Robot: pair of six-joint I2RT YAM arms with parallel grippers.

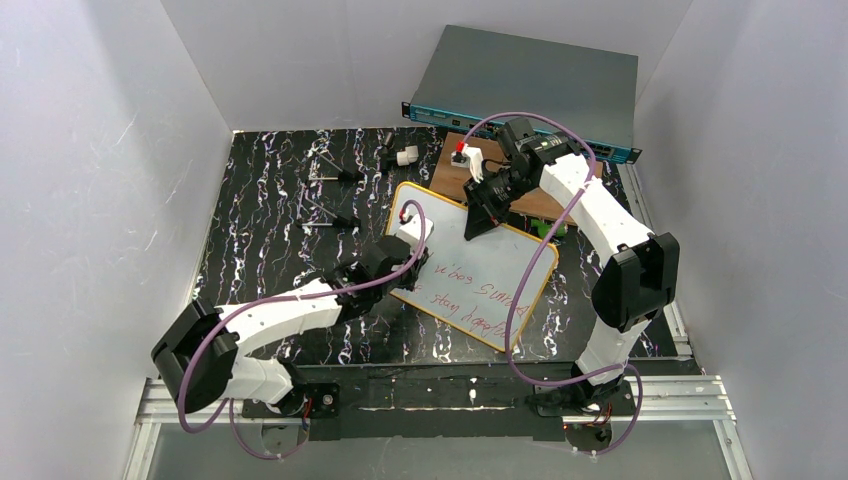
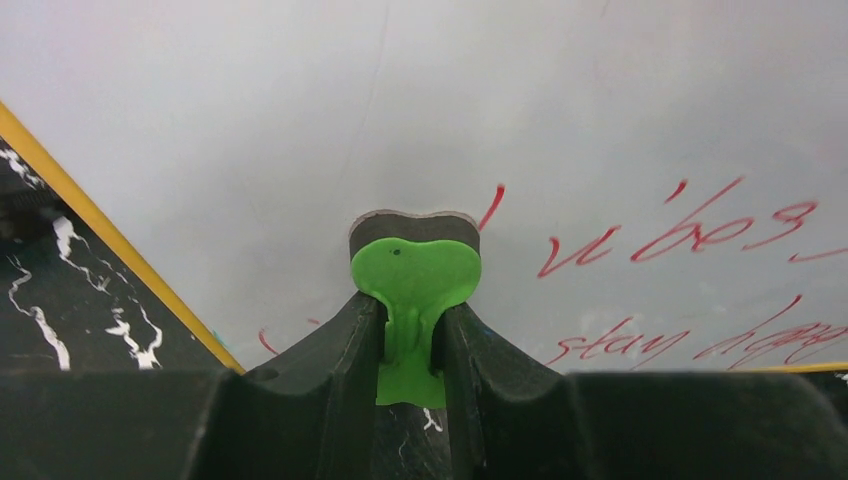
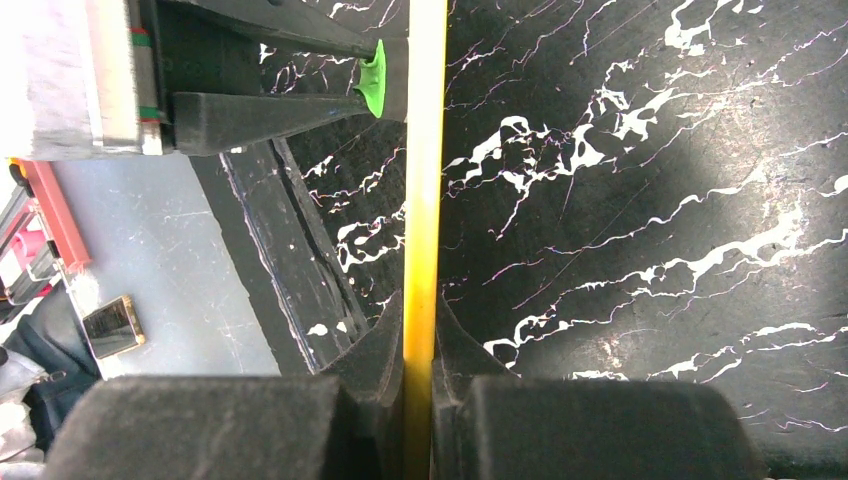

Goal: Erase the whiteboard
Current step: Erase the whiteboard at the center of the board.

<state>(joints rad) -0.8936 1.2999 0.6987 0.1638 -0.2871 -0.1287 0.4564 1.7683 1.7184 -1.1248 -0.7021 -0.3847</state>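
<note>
Slantwise on the black marbled bench (image 1: 260, 220): whiteboard (image 1: 455, 250), white, rounded corners, thin orange-yellow frame, red handwriting across its nearer half, far half blank. Pinched at the far edge by the right gripper (image 3: 420, 312). Touched by a green eraser (image 2: 415, 270) clamped in the left gripper (image 2: 412, 325).

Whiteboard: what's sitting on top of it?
On the whiteboard there is red handwriting and a green eraser that the left gripper holds against it. Anything under the eraser's pad is covered.

White-shelled arms (image 1: 285, 312) with black joints, a purple cable (image 1: 511, 310) looping along each; the left gripper (image 2: 412, 325) and right gripper (image 3: 420, 335) are matte black.
</note>
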